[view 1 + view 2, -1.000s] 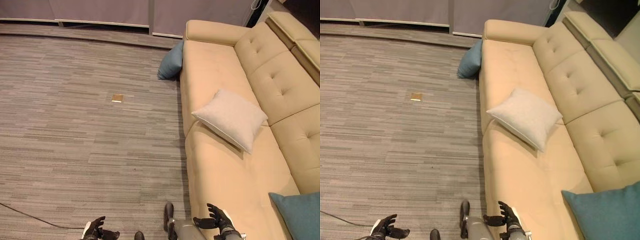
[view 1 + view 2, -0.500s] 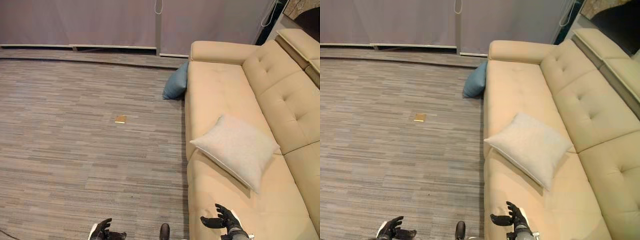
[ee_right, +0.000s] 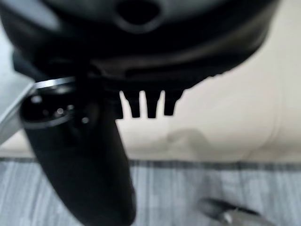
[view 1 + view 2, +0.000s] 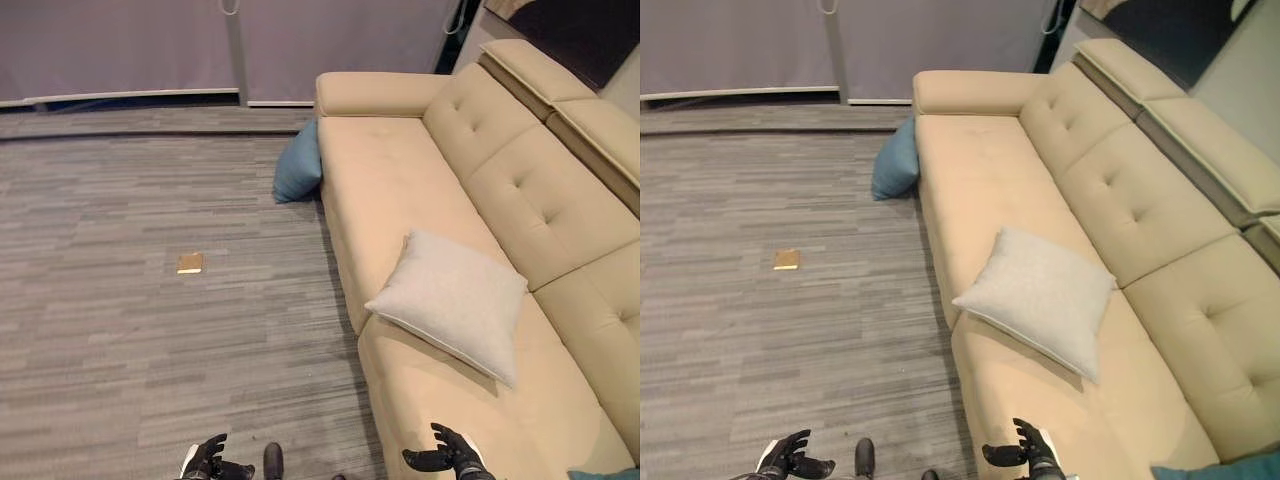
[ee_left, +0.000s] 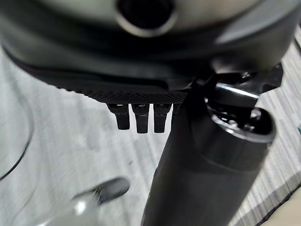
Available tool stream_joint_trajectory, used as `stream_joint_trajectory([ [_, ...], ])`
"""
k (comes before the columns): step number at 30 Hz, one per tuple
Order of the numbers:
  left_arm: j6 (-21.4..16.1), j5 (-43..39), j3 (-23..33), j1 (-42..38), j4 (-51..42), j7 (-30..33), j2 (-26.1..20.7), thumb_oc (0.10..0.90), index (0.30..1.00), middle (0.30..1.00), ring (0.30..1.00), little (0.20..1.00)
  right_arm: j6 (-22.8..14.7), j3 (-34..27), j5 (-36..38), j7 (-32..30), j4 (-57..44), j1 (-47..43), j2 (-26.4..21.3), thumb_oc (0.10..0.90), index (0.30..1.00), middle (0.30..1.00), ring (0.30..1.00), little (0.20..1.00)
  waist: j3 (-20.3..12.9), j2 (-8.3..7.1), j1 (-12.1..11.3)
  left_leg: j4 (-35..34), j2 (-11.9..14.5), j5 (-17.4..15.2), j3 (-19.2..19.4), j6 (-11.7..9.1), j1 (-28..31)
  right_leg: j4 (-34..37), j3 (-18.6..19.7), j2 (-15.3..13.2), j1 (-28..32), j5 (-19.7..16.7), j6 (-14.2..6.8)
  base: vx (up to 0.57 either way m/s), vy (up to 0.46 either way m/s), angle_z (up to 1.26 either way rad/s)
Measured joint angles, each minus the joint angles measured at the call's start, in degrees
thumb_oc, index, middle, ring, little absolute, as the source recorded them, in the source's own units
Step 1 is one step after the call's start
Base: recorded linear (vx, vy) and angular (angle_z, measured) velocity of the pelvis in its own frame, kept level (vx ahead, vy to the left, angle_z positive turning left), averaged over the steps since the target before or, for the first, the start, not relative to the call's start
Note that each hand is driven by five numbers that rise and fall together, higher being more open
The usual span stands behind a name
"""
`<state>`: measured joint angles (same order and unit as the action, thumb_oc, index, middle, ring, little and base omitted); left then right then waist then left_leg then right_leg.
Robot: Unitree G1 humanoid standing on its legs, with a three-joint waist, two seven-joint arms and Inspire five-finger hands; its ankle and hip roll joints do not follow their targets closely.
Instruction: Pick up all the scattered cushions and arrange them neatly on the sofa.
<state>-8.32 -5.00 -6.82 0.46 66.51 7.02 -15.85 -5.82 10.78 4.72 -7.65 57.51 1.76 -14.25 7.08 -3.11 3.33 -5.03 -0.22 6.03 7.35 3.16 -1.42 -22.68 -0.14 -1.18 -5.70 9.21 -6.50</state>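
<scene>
Grey striped carpet fills the left of the frame, with a beige sofa running down the right. One blue cushion is seen at upper centre, leaning on the floor against the sofa's end. A pale cushion lies askew on the seat. Left hand and right hand are held low at the bottom edge, fingers relaxed and empty. The blue cushion should probably be approached squarely before reaching.
</scene>
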Motion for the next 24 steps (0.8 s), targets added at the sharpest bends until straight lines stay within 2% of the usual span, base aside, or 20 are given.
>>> stream_joint_trajectory([
  [1, -0.03, -0.01, -0.04, -1.28, -0.20, 0.09, -0.76, 0.800, 0.900, 0.900, 0.900, 0.900, 0.01, 0.02, -0.09, -0.06, -0.26, 0.05, 0.39, 0.800, 0.900, 0.900, 0.900, 0.900, 0.10, -0.45, 0.67, 0.21, -0.67, -0.34, 0.13, 0.47, 0.41, -4.47, -1.27, -1.41, -2.79, 1.05, -1.08, 0.08, 0.166, -0.20],
  [2, -0.06, -0.08, -0.44, -1.51, -0.22, 0.39, -1.75, 0.800, 0.900, 0.900, 0.900, 0.900, 0.02, 0.03, -0.23, 0.02, -0.33, -0.23, 1.12, 0.800, 0.900, 0.900, 0.900, 0.900, 0.54, -0.80, 0.13, 0.46, -1.27, -1.59, 2.26, 1.58, 0.98, -7.21, -3.65, -4.22, -5.86, -0.17, -1.81, 0.10, 0.104, -0.49],
  [3, -0.03, -0.08, -0.48, -1.42, -0.14, 0.86, -2.52, 0.800, 0.900, 0.900, 0.900, 0.900, 0.01, 0.09, -0.42, 0.06, -0.67, -1.42, 1.80, 0.800, 0.900, 0.900, 0.900, 0.900, 0.76, -1.55, -0.26, 0.02, -1.44, -1.87, 4.24, 1.90, 2.16, -10.00, -6.15, -6.16, -8.21, -0.40, -1.89, 0.17, 0.092, -0.81],
  [4, 0.04, -0.07, -0.32, -1.12, -0.06, 1.12, -3.11, 0.800, 0.900, 0.900, 0.900, 0.900, -0.14, 0.15, -0.66, 0.02, -1.56, -1.83, 2.41, 0.800, 0.900, 0.900, 0.900, 0.900, 1.04, -1.51, -0.53, 0.17, -1.49, -2.35, 4.85, 1.29, 2.93, -9.84, -7.18, -7.19, -9.25, -0.35, -1.96, 0.22, 0.101, -0.65],
  [5, -0.02, -0.07, -0.36, -1.19, 0.00, 1.10, -2.93, 0.800, 0.900, 0.900, 0.900, 0.900, -0.34, 0.26, -1.00, 0.03, -2.03, -1.78, 2.57, 0.800, 0.900, 0.900, 0.900, 0.900, 1.35, -1.09, 0.06, -0.01, -1.44, -3.82, 5.02, 0.76, 4.05, -7.12, -7.82, -7.75, -9.33, -0.30, -1.90, 0.22, 0.071, -0.53],
  [7, -0.02, -0.18, 0.37, -0.38, 0.78, 1.26, -3.17, 0.800, 0.900, 0.900, 0.900, 0.900, -0.24, 1.03, -1.43, 0.09, -1.73, -2.48, 2.99, 0.800, 0.900, 0.900, 0.900, 0.900, 1.03, -1.71, -0.36, -0.13, -1.64, -5.52, 7.66, 0.21, 5.60, 1.14, -14.38, -9.53, -9.34, -1.29, -1.67, 0.17, 0.029, -0.63],
  [8, 0.03, -0.51, 0.37, 0.07, 0.92, 1.20, -3.25, 0.800, 0.900, 0.900, 0.900, 0.900, -0.25, 1.23, -1.58, 0.08, -1.75, -2.46, 3.00, 0.800, 0.900, 0.900, 0.900, 0.900, 0.89, -2.08, -0.73, -0.10, -1.84, -5.78, 8.99, 0.13, 6.01, 5.31, -16.14, -9.59, -9.65, -2.77, -2.07, 0.22, 0.025, -0.68],
  [9, 0.02, -0.57, 0.36, 0.55, 1.12, 1.11, -3.16, 0.800, 0.900, 0.900, 0.900, 0.900, -0.14, 1.11, -1.70, 0.06, -1.67, -2.28, 3.00, 0.800, 0.900, 0.900, 0.900, 0.900, 0.63, -2.58, -0.79, -0.10, -1.96, -6.39, 10.26, -0.53, 6.20, 8.66, -19.82, -10.14, -10.39, -4.37, -2.85, 0.14, 0.014, -0.61],
  [11, 0.11, -0.58, 0.31, 1.81, 1.20, 0.99, -2.87, 0.800, 0.900, 0.900, 0.900, 0.900, 0.34, 1.05, -1.71, 0.02, -1.48, -1.76, 2.99, 0.800, 0.900, 0.900, 0.900, 0.900, 0.19, -3.18, -0.78, -0.02, -1.98, -7.20, 11.82, -0.78, 7.00, 12.91, -26.11, -10.14, -10.28, -7.20, -2.04, 0.09, -0.012, -0.41],
  [12, 0.18, -0.57, 0.17, 2.12, 1.18, 0.96, -2.68, 0.800, 0.900, 0.900, 0.900, 0.900, 0.37, 0.97, -1.71, -0.02, -1.47, -1.22, 2.85, 0.800, 0.900, 0.900, 0.900, 0.900, 0.14, -3.32, -0.66, 0.00, -1.91, -7.27, 12.34, -0.83, 7.61, 13.09, -26.98, -9.98, -9.75, -8.21, -1.25, 0.14, -0.036, -0.23],
  [14, 0.16, -0.50, 0.18, 2.92, 0.73, 0.73, -2.14, 0.800, 0.900, 0.900, 0.900, 0.900, 0.58, 0.98, -1.79, -0.02, -1.54, 0.34, 2.31, 0.800, 0.900, 0.900, 0.900, 0.900, 0.06, -3.42, -0.62, 0.38, -1.17, -8.40, 11.29, -2.27, 9.59, 13.88, -25.87, -8.85, -7.84, -13.10, 1.20, 0.19, -0.054, 0.02],
  [15, 0.16, -0.49, 0.16, 2.78, 0.64, 0.73, -1.81, 0.800, 0.900, 0.900, 0.900, 0.900, 0.62, 0.97, -1.79, -0.02, -1.53, 0.98, 2.00, 0.800, 0.900, 0.900, 0.900, 0.900, 0.01, -3.33, -0.12, 0.46, -0.38, -8.74, 10.47, -2.81, 10.30, 14.15, -24.78, -7.94, -6.89, -13.92, 2.48, 0.21, -0.073, 0.27],
  [17, 0.10, -0.44, 0.02, 2.94, 0.03, 0.17, -0.91, 0.800, 0.900, 0.900, 0.900, 0.900, 0.68, -0.01, -1.77, -0.01, -1.54, 1.73, 1.48, 0.800, 0.900, 0.900, 0.900, 0.900, -0.57, -1.82, 0.00, 2.27, 1.65, -10.01, 9.69, -4.56, 10.79, 15.77, -24.23, -4.94, -5.06, -12.86, 4.13, 0.26, -0.123, 0.00],
  [18, 0.27, -0.36, 0.04, 2.79, 0.72, -0.15, -0.29, 0.800, 0.900, 0.900, 0.900, 0.900, 0.68, -0.59, -1.63, -0.04, -1.73, 1.36, 1.27, 0.800, 0.900, 0.900, 0.900, 0.900, -0.96, -1.65, 0.94, 11.57, 4.22, -10.90, 8.04, -6.06, 8.71, 20.59, -22.64, -2.82, -0.75, -12.13, 5.19, 0.21, -0.147, -0.29],
  [19, 0.26, -0.30, 0.05, 3.00, 0.71, -0.31, 0.10, 0.800, 0.900, 0.900, 0.900, 0.900, 0.49, -0.52, -1.62, -0.08, -1.75, 1.74, 0.90, 0.800, 0.900, 0.900, 0.900, 0.900, -1.35, -1.91, 0.58, 16.51, 4.53, -11.26, 7.70, -6.42, 7.45, 22.74, -22.11, -2.43, 1.53, -12.97, 5.89, 0.10, -0.113, -0.36],
  [20, 0.27, -0.22, 0.07, 2.78, 0.67, -0.30, 0.93, 0.800, 0.900, 0.900, 0.900, 0.900, 0.46, -0.43, -1.62, -0.01, -1.69, 1.91, 0.05, 0.800, 0.900, 0.900, 0.900, 0.900, -2.01, -1.24, 0.62, 23.40, 5.65, -11.81, 7.56, -7.87, 5.59, 24.29, -21.16, -1.19, 2.87, -12.79, 6.90, 0.09, -0.083, -0.38],
  [21, 0.25, 0.12, 0.09, 2.61, 0.21, -0.28, 1.31, 0.800, 0.900, 0.900, 0.900, 0.900, 0.44, -0.48, -1.61, -0.05, -1.70, 1.81, -0.44, 0.800, 0.900, 0.900, 0.900, 0.900, -2.17, -1.12, 0.39, 33.18, 6.97, -11.21, 6.61, -9.14, 1.52, 25.22, -20.15, -0.37, 4.24, -12.96, 8.70, 0.08, -0.025, -0.49],
  [22, 0.25, 0.25, 0.08, 2.52, -0.21, -0.20, 1.62, 0.800, 0.900, 0.900, 0.900, 0.900, 0.41, -0.45, -1.61, -0.05, -1.69, 1.76, -0.84, 0.800, 0.900, 0.900, 0.900, 0.900, -2.14, -1.22, 0.01, 42.73, 8.18, -8.33, 4.61, -12.39, -2.84, 25.84, -19.06, -0.06, 4.87, -13.07, 10.65, 0.05, 0.007, -0.69],
  [23, 0.13, 0.03, 0.08, 2.57, -0.22, -0.20, 1.96, 0.800, 0.900, 0.900, 0.900, 0.900, 0.41, -0.13, -1.58, -0.14, -1.62, 1.57, -1.14, 0.800, 0.900, 0.900, 0.900, 0.900, -2.19, -1.58, -0.74, 46.56, 8.63, -9.11, 2.89, -12.48, -6.21, 26.48, -17.42, 0.29, 5.26, -13.14, 10.77, 0.06, 0.013, -0.85],
  [24, 0.10, -0.01, 0.12, 2.45, -0.56, -0.27, 1.96, 0.800, 0.900, 0.900, 0.900, 0.900, 0.30, -0.03, -1.55, -0.26, -1.71, 1.24, -1.32, 0.800, 0.900, 0.900, 0.900, 0.900, -2.55, -1.64, -1.02, 44.62, 8.15, -10.94, 1.37, -11.94, -7.56, 27.17, -16.70, 0.56, 5.51, -13.32, 10.65, 0.08, 0.031, -0.80],
])
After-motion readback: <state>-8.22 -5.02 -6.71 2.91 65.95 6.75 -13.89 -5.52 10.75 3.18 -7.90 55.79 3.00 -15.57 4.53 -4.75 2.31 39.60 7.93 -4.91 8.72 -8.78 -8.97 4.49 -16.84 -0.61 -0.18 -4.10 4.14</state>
